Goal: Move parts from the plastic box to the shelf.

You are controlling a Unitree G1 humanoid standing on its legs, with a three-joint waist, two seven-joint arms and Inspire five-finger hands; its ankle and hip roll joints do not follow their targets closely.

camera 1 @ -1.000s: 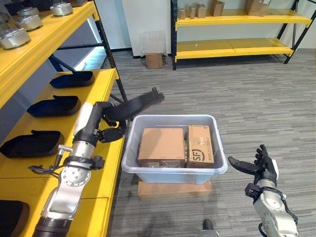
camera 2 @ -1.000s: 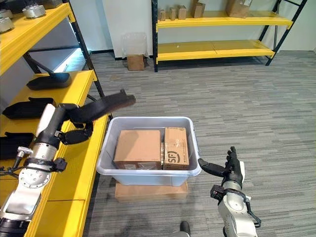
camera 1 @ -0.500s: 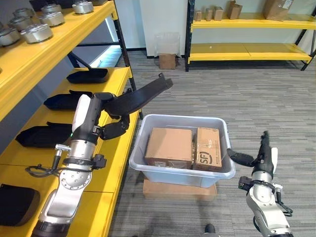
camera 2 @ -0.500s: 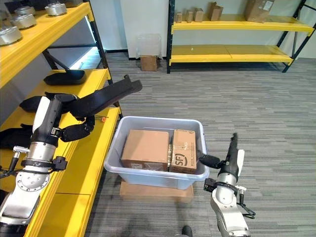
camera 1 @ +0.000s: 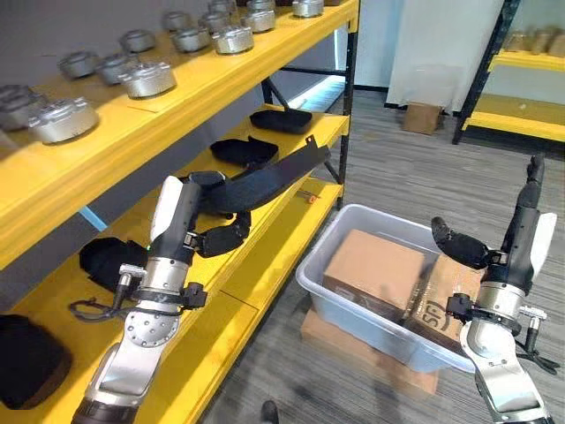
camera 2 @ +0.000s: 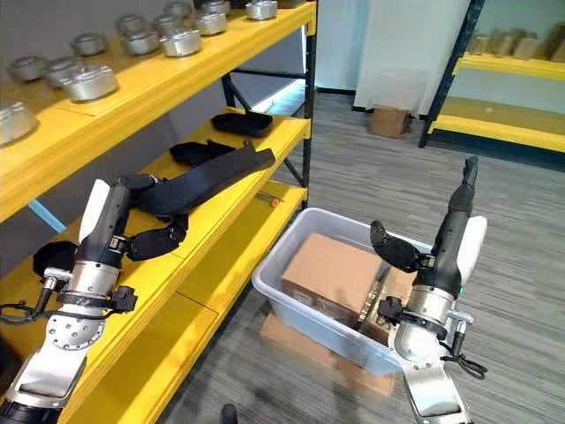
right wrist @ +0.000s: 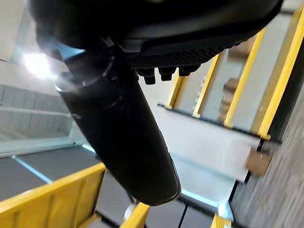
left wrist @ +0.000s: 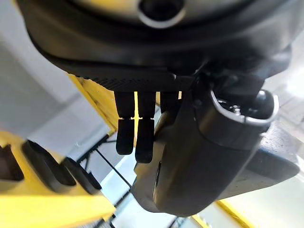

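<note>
Shelf-side, your left hand [camera 1: 214,240] held a long black part [camera 1: 265,179], fingers over its top and thumb curled beneath, gripping it near the end closest to you. That part's long axis ran away from you and slightly upward, along the length of the yellow shelf [camera 1: 265,256], with its far tip raised above the shelf's front edge. It hung just over the middle level of the shelf, not yet resting on the board.

Further along that same level, beyond the held part, lay other black parts [camera 1: 244,151] of similar kind, set one behind another. Nearer to you on the shelf sat two more dark parts [camera 1: 108,261]. The bare stretch of shelf between these looked like the likely place to set the held one down, so the move ahead seemed to be a carry left along the shelf, toward its near end, keeping the part parallel to its neighbours.

Your right hand [camera 2: 394,247] was away from the shelf, raised over the grey plastic box [camera 1: 349,305] on the floor, fingers straight and pointing up, thumb spread, holding nothing. Inside the box you had two cardboard cartons [camera 1: 373,272] side by side. The left hand was plainly the nearer one to the shelf.
</note>
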